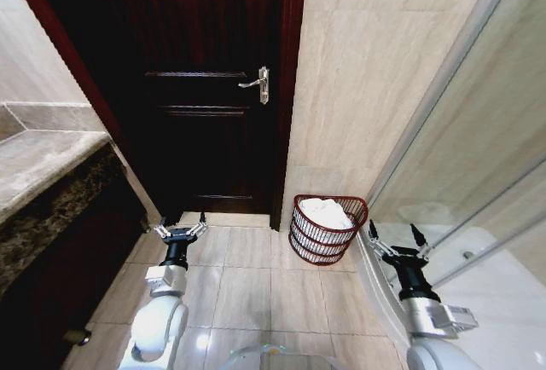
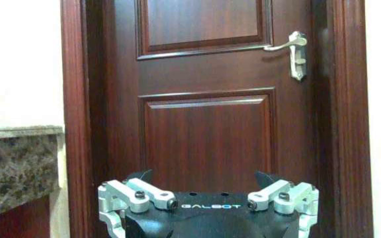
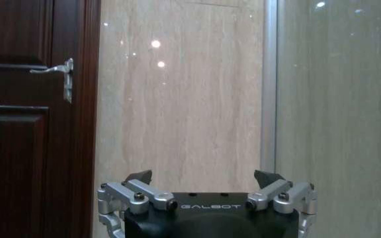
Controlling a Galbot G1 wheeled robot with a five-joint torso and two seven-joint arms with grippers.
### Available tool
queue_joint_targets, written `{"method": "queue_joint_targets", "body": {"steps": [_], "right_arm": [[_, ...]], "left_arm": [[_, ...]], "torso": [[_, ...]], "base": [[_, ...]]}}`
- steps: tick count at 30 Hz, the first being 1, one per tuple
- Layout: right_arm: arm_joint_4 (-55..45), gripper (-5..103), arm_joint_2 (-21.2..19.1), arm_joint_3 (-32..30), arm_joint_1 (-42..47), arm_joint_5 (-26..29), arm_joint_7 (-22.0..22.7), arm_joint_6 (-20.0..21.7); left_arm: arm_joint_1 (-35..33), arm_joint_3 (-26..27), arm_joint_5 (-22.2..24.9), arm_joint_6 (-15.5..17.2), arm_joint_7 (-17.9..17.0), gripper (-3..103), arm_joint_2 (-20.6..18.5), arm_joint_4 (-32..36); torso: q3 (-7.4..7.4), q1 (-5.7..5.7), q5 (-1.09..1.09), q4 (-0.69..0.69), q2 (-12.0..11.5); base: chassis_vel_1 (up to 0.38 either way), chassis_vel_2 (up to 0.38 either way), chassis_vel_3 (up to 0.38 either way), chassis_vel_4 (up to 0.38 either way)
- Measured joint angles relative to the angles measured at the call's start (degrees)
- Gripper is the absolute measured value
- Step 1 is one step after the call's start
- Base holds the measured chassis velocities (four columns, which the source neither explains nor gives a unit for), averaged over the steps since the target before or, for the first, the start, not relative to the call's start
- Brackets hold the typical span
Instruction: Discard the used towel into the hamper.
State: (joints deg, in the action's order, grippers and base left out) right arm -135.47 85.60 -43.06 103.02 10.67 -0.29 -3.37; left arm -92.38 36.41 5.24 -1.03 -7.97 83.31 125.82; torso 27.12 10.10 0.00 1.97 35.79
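The hamper, a small round dark reddish-brown wire basket, stands on the floor against the beige wall, just right of the door. A white towel lies bunched inside it. My left gripper hangs open and empty low at the left, facing the door, well left of the hamper. My right gripper is open and empty at the lower right, a little right of the hamper. The left wrist view shows the left gripper with fingers spread, and the right wrist view shows the right gripper the same.
A dark wooden door with a silver handle fills the back. A stone counter runs along the left. A glass shower panel stands at the right. Light floor tiles lie between the arms.
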Motion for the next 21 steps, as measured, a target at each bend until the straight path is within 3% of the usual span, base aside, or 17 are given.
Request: {"method": "queue_joint_targets", "body": {"steps": [21], "right_arm": [[-0.1, 100, -0.9, 0.9, -1.4, -0.3, 0.3, 1.1]], "left_arm": [[1.4, -0.4, -1.7, 0.9, -0.3, 100, 0.4, -0.9]], "torso": [[2.64, 1.94, 0.00, 0.01, 4.6]], "base": [[0.000, 0.000, 0.000, 0.000]]}}
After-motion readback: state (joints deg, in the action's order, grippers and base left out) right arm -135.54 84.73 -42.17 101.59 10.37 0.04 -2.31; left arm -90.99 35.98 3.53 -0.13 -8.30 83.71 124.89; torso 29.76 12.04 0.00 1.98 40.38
